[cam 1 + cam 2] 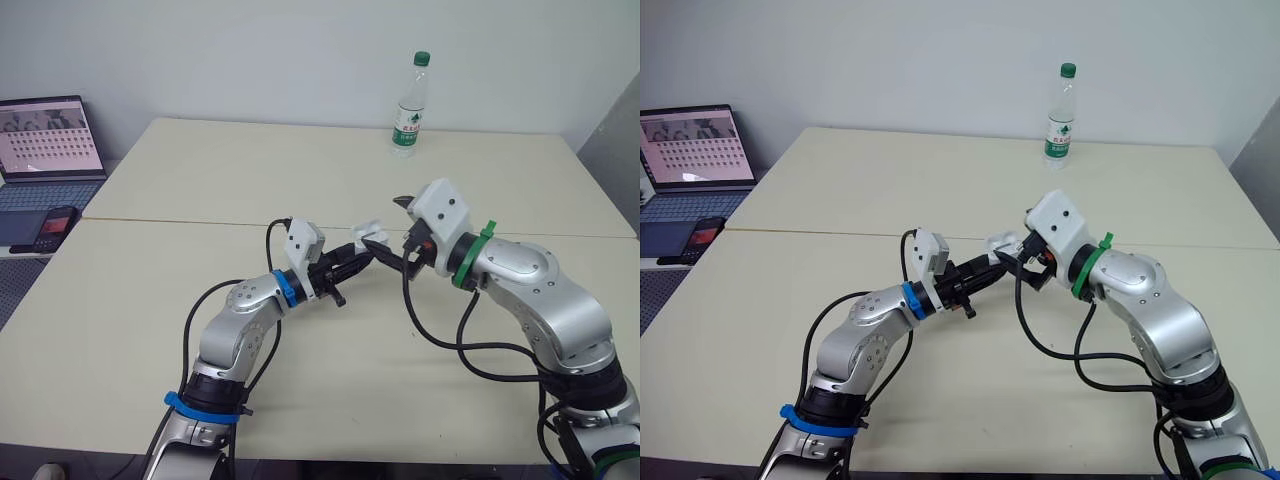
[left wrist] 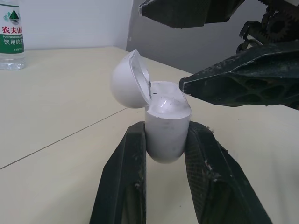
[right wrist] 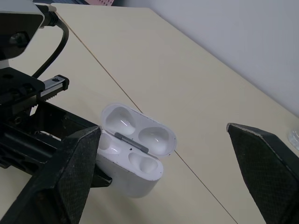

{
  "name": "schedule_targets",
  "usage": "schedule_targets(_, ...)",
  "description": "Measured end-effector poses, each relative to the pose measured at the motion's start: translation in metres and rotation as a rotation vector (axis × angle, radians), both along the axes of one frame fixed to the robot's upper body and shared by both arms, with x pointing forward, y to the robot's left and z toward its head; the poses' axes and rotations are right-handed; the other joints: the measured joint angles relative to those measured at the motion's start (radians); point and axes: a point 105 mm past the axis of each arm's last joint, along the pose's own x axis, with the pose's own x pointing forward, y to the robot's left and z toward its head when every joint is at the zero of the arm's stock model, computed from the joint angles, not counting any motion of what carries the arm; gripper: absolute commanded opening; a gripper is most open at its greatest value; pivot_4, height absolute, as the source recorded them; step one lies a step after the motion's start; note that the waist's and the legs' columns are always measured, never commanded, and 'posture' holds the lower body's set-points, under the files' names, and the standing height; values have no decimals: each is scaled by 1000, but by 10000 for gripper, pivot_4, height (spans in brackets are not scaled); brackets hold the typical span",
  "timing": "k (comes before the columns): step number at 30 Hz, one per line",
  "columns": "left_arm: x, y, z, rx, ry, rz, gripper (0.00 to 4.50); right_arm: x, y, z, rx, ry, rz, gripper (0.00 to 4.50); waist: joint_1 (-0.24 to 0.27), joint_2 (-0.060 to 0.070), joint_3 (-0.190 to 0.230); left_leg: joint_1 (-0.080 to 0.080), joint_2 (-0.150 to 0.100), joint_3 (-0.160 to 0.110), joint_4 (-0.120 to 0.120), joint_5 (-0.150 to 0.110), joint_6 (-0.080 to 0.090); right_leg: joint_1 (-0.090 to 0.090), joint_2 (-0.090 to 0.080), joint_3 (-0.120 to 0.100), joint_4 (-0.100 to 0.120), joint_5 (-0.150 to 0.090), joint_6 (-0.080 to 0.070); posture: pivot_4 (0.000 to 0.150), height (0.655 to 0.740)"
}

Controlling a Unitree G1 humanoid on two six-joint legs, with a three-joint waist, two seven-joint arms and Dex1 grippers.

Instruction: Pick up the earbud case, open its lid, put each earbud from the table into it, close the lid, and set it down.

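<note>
open earbud case (image 2: pixel 166 130) clamped tight in the left gripper (image 1: pixel 362 252).
right gripper (image 1: pixel 388 222) wide open, empty, just beside it; bottle (image 2: pixel 11 35) label reads 农夫山.

Hemmed in at the earbud case (image 3: pixel 133 173) by left tool (image 2: pixel 167 135) clamped on its body and right tool (image 3: pixel 162 129) spread wide just beside its open lid; bare desk (image 1: pixel 250 170) all round; bottle (image 1: pixel 410 100) well beyond.
</note>
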Motion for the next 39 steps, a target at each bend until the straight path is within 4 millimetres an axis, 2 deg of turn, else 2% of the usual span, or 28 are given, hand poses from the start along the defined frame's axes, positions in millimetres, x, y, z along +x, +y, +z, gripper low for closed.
schedule_targets(5, 0, 0, 0, 0, 0, -1, 7760, -2, 3, 1, 22, 9, 16, 44923, 0, 0, 0, 0, 0, 0, 0, 0, 0, 0, 0, 0, 0, 0, 0, 1500, 7362)
schedule_targets(11, 0, 2, 0, 7, -4, 2, 7760, 1, -8, 4, 25, -1, -17, 44923, 0, 0, 0, 0, 0, 0, 0, 0, 0, 0, 0, 0, 0, 0, 0, 1500, 7362)
schedule_targets(20, 16, 47, 4, 51, -55, 129, 7760, 4, -29, 3, 23, 9, -78, 44923, 0, 0, 0, 0, 0, 0, 0, 0, 0, 0, 0, 0, 0, 0, 0, 1500, 7362)
schedule_targets(26, 25, 89, -6, 113, -47, 246, 7760, 8, -39, -23, 20, 109, -112, 44923, 0, 0, 0, 0, 0, 0, 0, 0, 0, 0, -1, 0, 0, 0, 0, 1500, 7362)
schedule_targets(29, 21, 116, -17, 163, -18, 300, 7760, 12, -37, -44, 5, 173, -111, 44923, -4, 0, 0, 0, 2, 1, 0, 0, 0, -1, -3, 0, 0, 0, 0, 1500, 7362)
schedule_targets(31, 18, 128, -22, 179, -6, 325, 7760, 15, -31, -57, 7, 209, -103, 44923, -3, 0, 0, 0, 2, 1, 0, 0, 0, -1, -3, 0, 1, 0, 0, 1500, 7362)
schedule_targets(35, 12, 139, -28, 188, 14, 343, 7760, 23, -11, -72, 54, 249, -63, 44923, -3, 0, 0, 0, 1, 2, 0, 0, 0, -1, -4, 0, 1, 0, 0, 1500, 7362)
schedule_targets(39, 7, 138, -32, 189, 25, 342, 7760, 41, 4, -86, 92, 286, -45, 44923, -3, -1, 1, 0, 1, 2, 0, 0, 0, -1, -4, -1, 1, 0, 0, 1500, 7362)
